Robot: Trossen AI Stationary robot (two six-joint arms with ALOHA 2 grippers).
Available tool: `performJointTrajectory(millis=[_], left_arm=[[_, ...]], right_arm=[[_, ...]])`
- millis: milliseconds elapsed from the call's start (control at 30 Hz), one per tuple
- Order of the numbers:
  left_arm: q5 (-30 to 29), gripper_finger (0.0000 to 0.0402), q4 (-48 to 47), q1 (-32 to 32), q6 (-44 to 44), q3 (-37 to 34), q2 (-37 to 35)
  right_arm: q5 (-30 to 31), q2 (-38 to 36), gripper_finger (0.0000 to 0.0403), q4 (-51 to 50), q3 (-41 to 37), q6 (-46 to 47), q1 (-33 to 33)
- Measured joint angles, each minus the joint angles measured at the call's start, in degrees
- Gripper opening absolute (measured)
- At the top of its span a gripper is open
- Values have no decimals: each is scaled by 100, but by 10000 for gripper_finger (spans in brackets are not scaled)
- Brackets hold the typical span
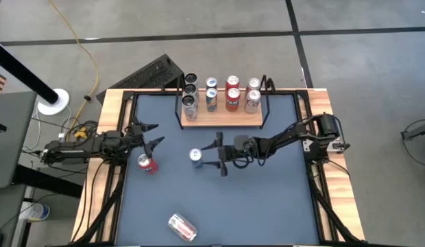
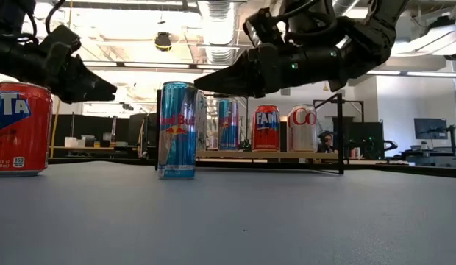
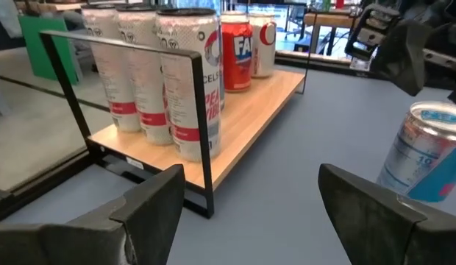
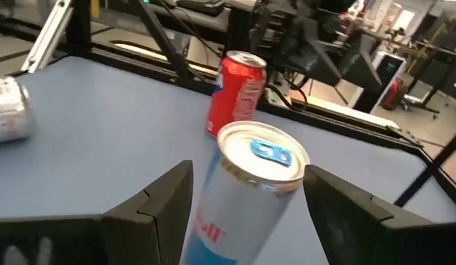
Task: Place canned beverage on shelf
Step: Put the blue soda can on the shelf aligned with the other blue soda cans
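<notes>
A blue-and-silver Red Bull can (image 1: 196,158) stands upright on the blue table mat, in front of the light-wood shelf (image 1: 223,118), which holds several upright cans. My right gripper (image 1: 211,156) is open just right of this can. In the right wrist view its fingers stand on either side of the can's top (image 4: 263,151) without touching. In the low view its fingertips (image 2: 209,79) are at about the height of the can's rim (image 2: 177,85). My left gripper (image 1: 155,135) is open and empty, just above and behind a red Fanta can (image 1: 148,163) that stands upright.
A silver can (image 1: 182,226) lies on its side near the table's front edge. The shelf's black wire uprights (image 3: 202,132) stand at its ends. The board's near strip (image 1: 223,123) is bare. Wooden rails and cables run along both table sides.
</notes>
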Motion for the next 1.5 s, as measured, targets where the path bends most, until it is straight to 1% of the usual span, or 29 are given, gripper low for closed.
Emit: performJointTrajectory(millis=[167, 333, 467, 700, 800, 967, 1167, 1267, 1367, 1500], left_arm=[[-22, 300, -38, 0, -11, 4, -4], [-24, 300, -44, 0, -13, 4, -4], [-25, 300, -47, 0, -13, 4, -4], [-28, 300, -53, 0, -12, 4, -4], [-30, 300, -56, 0, -11, 4, -4], [-34, 300, -58, 0, -11, 4, 8], [-33, 300, -58, 0, -11, 2, 9], [-34, 300, -58, 0, -11, 2, 7], [-34, 300, -58, 0, -11, 0, 4], [-34, 300, -58, 0, -11, 0, 4]], right_arm=[[105, 0, 258, 1, 0, 342, -5], [102, 0, 277, -179, 0, 601, -37], [106, 3, 309, -355, 83, 652, -39], [110, 313, 383, -426, 425, 652, -35], [113, 589, 397, -411, 678, 641, -37], [117, 939, 384, -494, 1021, 494, -35], [124, 889, 373, -666, 1064, 539, -35], [128, 848, 359, -634, 1064, 572, -28], [130, 846, 330, -653, 1064, 680, -31], [130, 846, 265, -667, 1064, 790, -47]])
